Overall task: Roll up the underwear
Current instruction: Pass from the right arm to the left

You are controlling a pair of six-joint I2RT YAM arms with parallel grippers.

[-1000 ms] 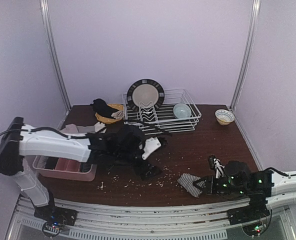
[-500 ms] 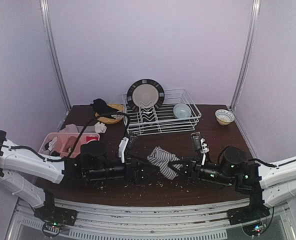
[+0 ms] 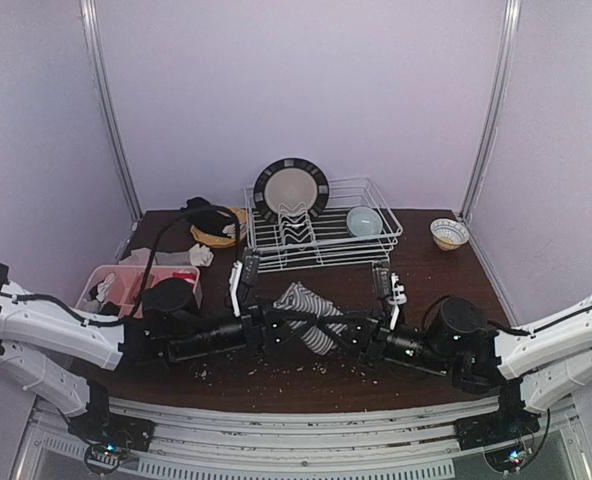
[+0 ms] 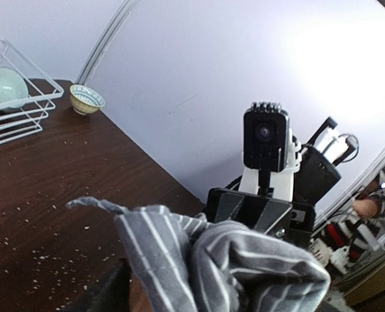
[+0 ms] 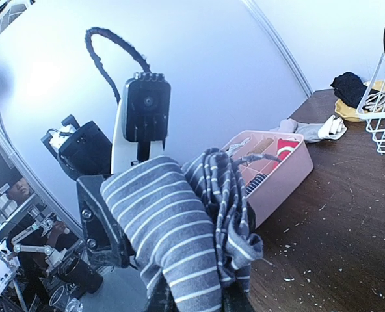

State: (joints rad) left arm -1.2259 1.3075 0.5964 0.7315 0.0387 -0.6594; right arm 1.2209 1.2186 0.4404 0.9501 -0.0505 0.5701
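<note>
The right arm has swung in toward table centre since a second ago, and the underwear (image 3: 309,315) has come up off the near-right table edge; it now hangs bunched between the two grippers, above the table (image 3: 426,275).

Right gripper (image 3: 348,335): closed on the cloth's right side (striped folds drape straight over its fingers in the right wrist view). Left gripper (image 3: 276,330): closing in on the left side, jaws partway; can't tell if it's pinching fabric yet, cloth covers the tips.

Risks:
- Left closes on air or on a single outer fold, so the cloth swings off the right gripper alone when the arms spread.
- Cloth is wadded, not flat. Rolling from this state likely gives a lump, not a roll; it needs laying out first.
- Fingertips of the two arms sit very near each other, so a collision is possible if either advances.
- Crumbs on the table under the grippers will get rolled in.

Hidden/unclear:
- Both fingertip pairs buried in fabric.
- Waistband vs leg openings: can't tell.
- Left wrist view cuts the cloth off at the bottom edge.
</note>
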